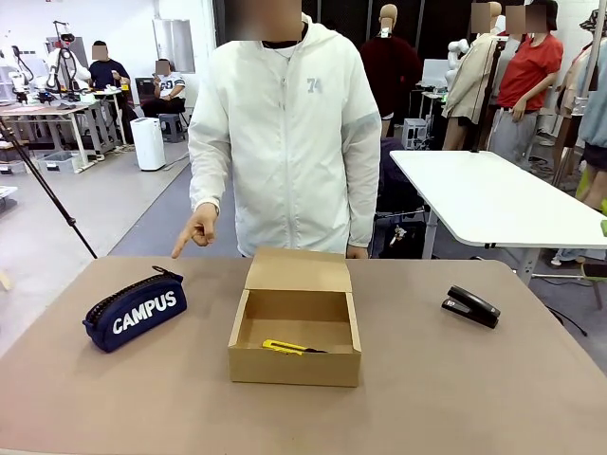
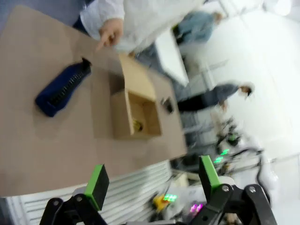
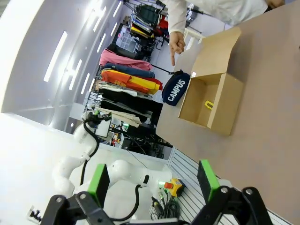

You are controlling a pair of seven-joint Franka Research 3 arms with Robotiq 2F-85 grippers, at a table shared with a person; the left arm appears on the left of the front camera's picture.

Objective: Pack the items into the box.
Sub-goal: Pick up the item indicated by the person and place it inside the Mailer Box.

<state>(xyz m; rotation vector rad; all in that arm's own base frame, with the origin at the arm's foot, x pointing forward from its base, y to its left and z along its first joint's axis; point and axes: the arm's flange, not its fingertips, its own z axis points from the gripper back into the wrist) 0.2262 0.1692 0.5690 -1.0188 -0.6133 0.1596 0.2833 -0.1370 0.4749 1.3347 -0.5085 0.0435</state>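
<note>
The open cardboard box (image 1: 295,327) holds the utility knife (image 1: 292,348). The person's hand (image 1: 197,227) points toward the CAMPUS pencil pouch (image 1: 134,310). The stapler (image 1: 470,306) lies well apart on the desk (image 1: 455,389).

The utility knife (image 1: 287,347) is partly concealed by the front wall of the box (image 1: 294,366). In the left wrist view, the stapler (image 2: 167,105) is rendered as a small dark blur, and surface detail on the pouch (image 2: 63,89) is lost to blur.

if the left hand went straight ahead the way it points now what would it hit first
Probably the open brown cardboard box, about centre in the left hand's own view, nothing nearer; depth is unclear, so maybe the brown tabletop beside it.
</note>
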